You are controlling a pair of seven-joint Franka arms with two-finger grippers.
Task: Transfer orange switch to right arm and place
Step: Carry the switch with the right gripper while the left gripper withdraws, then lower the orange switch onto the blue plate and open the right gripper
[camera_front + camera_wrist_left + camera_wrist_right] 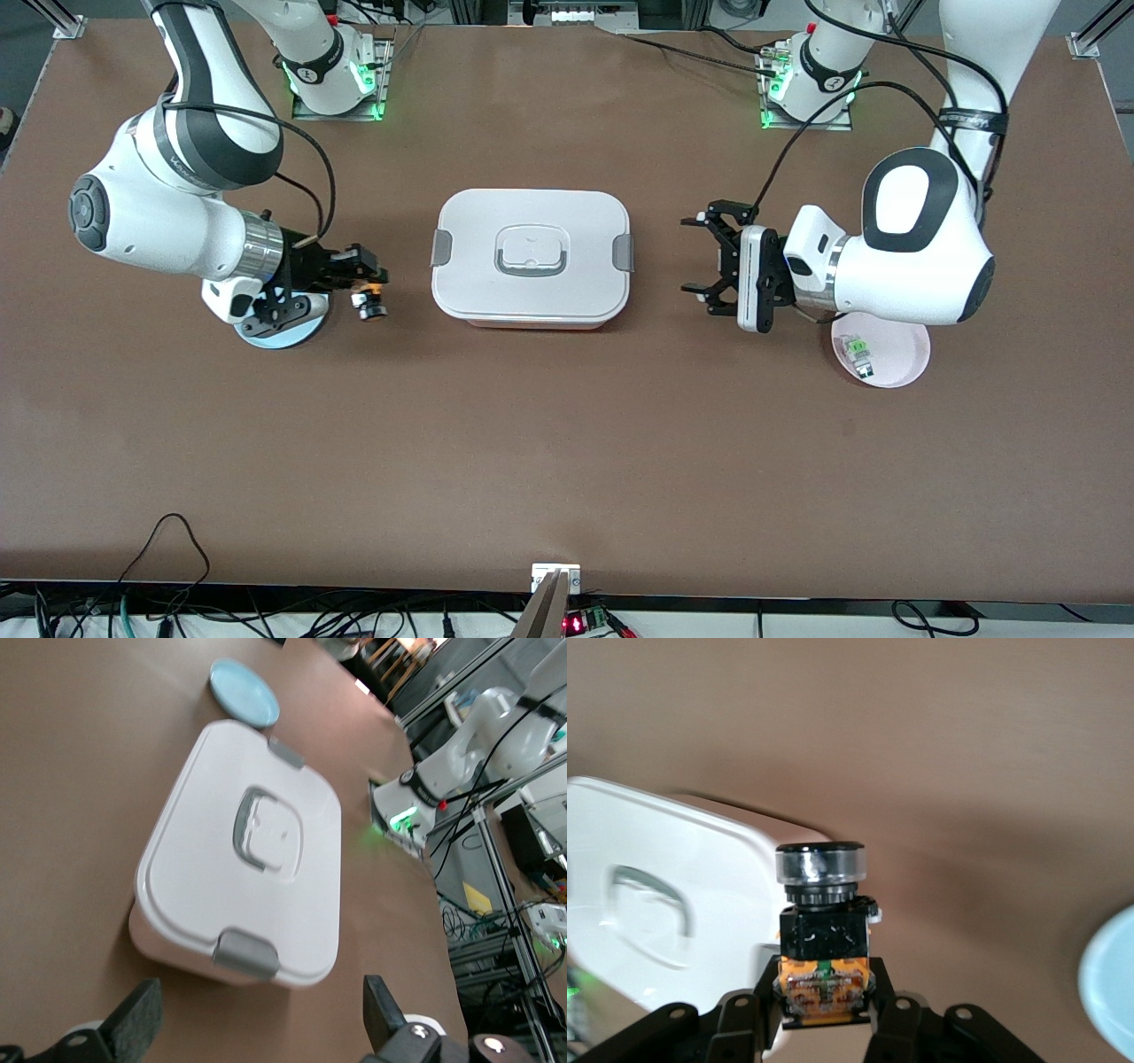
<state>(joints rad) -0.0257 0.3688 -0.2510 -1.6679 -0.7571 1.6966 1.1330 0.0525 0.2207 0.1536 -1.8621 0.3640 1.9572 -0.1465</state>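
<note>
**Right arm has the switch, placement pending**

Right gripper (368,285) pinches the orange switch (368,301), jaws pressed onto its orange base, round black end pointing away from the wrist (clear in the right wrist view: switch (823,935) upright between the jaws, clear collar on top). It hangs well above the bench (567,461), between the blue plate (282,332) and the white lidded box (531,259), toward the right arm's end of the bench. Handover looks done; what's left is the put-down.

Left gripper (706,253) has its jaws spread wide and empty, and hovers beside the box toward the left arm's end; this arm is moving away. Under its wrist sits a pink plate (895,361) with a small green-and-clear component (857,352) on it, not the task's thing.

Target is probably the blue plate, though the task doesn't name one and the wrist partly covers that plate from the front, so can't be sure. To do the step well: bring the switch over a bare part of the plate, lower it until the round end or the block side nearly touches, and only then release. The part is tiny and top-heavy, so dropping it from height risks a roll. Keep clear of the box edge while moving.
</note>
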